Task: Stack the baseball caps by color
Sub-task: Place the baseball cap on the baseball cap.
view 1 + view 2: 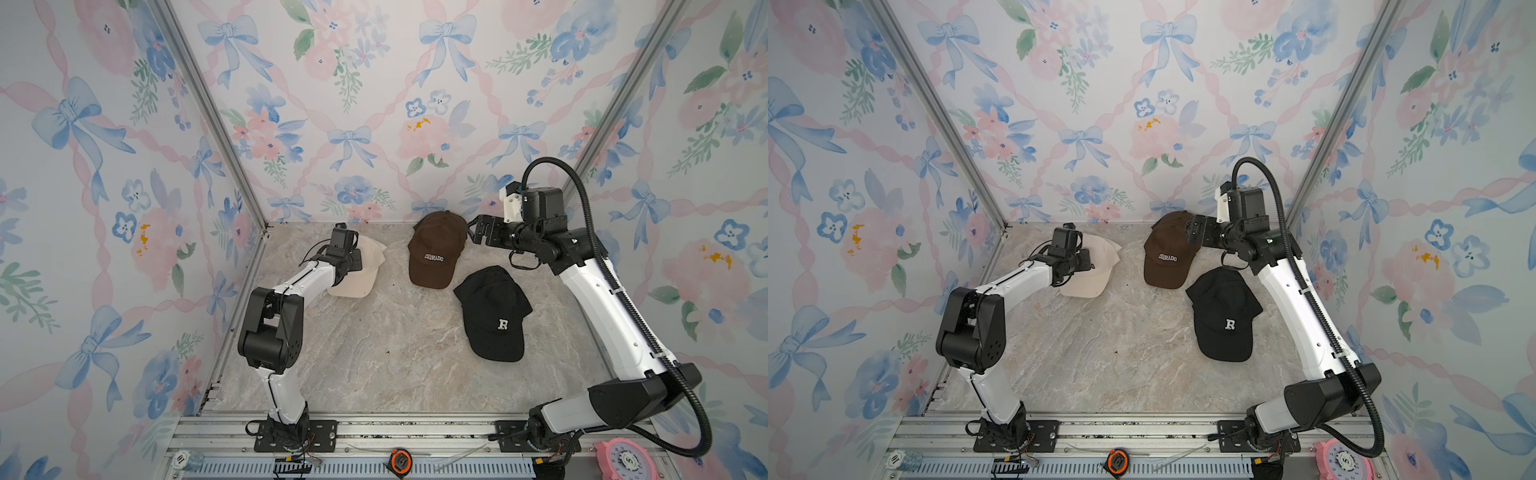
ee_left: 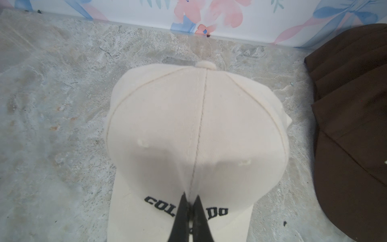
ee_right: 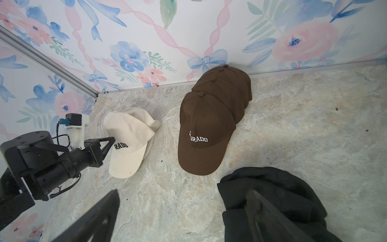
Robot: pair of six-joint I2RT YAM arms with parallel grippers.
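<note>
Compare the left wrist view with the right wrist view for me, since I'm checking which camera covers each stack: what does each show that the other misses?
Only the left wrist view shows the left gripper fingertips together on the front of the cream cap stack, splitting its black lettering.

Only the right wrist view shows the black cap stack, the brown cap stack as overlapping crowns with white lettering, and the right gripper open above the tabletop.

Both show cream caps, brown caps, marbled tabletop and floral wall.
</note>
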